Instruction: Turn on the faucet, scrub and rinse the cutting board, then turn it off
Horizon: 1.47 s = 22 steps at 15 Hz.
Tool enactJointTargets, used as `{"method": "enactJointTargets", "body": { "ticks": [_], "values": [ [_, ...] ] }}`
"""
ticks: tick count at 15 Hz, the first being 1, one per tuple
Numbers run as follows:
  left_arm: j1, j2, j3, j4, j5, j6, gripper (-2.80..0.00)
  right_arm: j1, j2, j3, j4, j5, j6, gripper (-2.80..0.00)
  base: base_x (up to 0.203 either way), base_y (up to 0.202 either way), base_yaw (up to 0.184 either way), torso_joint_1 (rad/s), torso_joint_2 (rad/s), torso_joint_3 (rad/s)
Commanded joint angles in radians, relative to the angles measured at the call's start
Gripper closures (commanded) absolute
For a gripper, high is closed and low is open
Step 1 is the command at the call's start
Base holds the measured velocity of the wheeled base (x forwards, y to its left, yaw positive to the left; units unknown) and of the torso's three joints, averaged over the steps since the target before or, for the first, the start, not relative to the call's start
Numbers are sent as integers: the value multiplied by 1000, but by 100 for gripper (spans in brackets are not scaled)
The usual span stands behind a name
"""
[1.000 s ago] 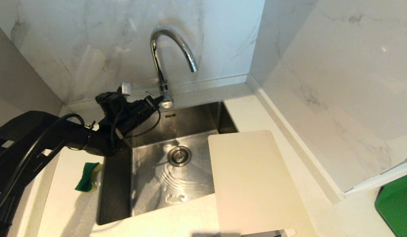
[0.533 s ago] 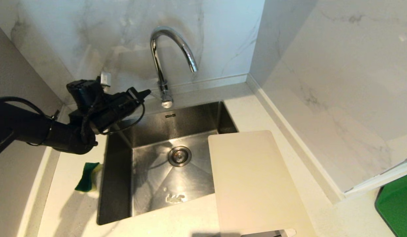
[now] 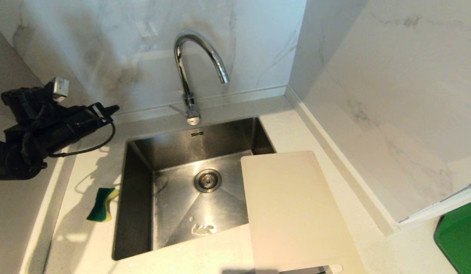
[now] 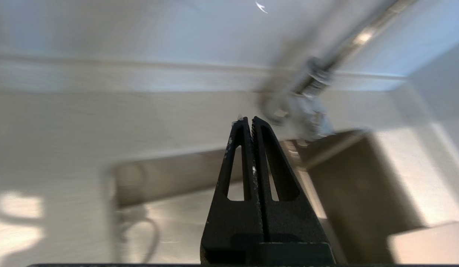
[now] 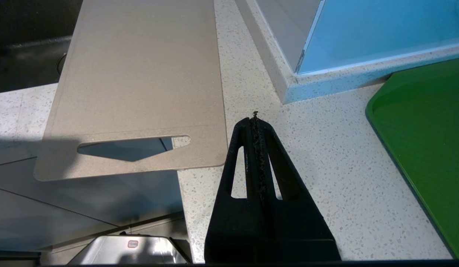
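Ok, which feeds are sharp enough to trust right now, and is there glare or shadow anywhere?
Left wrist view: motion-smeared, the faucet a streak, only the shut left gripper crisp. Right wrist view: sharp on the cutting board and right gripper. Head view: sharp, glare on the sink floor, arm shadow on the counter.
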Motion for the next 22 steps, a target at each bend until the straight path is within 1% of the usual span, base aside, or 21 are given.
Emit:
{"method": "enactJointTargets", "body": {
  "ticks": [1, 4, 6, 8, 9, 12, 13, 16, 18, 19, 20, 22],
  "values": [
    [55, -83, 31, 32, 0, 27, 0, 0, 1, -1, 0, 0, 0, 0, 0, 0, 0, 0, 0, 0],
    [115, -158, 38, 134, 6, 70, 0, 0, 1, -1, 0, 0, 0, 0, 0, 0, 0, 0, 0, 0],
    [158, -204, 64, 168, 8, 157, 0, 0, 1, -1, 0, 0, 0, 0, 0, 0, 0, 0, 0, 0],
    [185, -253, 113, 166, 14, 233, 0, 0, 1, -1, 0, 0, 1, 0, 0, 0, 0, 0, 0, 0],
    [196, -288, 144, 166, 19, 255, 0, 0, 1, -1, 0, 0, 1, 0, 0, 0, 0, 0, 0, 0],
    [207, -380, 241, 169, 53, 271, 0, 0, 1, -1, 0, 0, 1, 0, 0, 0, 0, 0, 0, 0],
    [213, -401, 274, 167, 56, 283, 0, 0, 1, -1, 0, 0, 1, 0, 0, 0, 0, 0, 0, 0],
    [227, -476, 405, 160, 51, 356, 0, 0, 1, -1, 0, 0, 1, 0, 0, 0, 0, 0, 0, 0],
    [227, -527, 476, 156, 47, 367, 0, 0, 1, -1, 0, 0, 1, 0, 0, 0, 0, 0, 0, 0],
    [226, -540, 504, 143, 46, 371, 0, 0, 1, -1, 0, 0, 1, 0, 0, 0, 0, 0, 0, 0],
    [225, -544, 535, 96, 46, 383, 0, 0, 1, -1, 0, 0, 1, 0, 0, 0, 0, 0, 0, 0],
    [226, -543, 617, -22, 48, 425, 0, 0, 1, -1, 0, 0, 1, 0, 0, 0, 0, 0, 0, 0]
  ]
}}
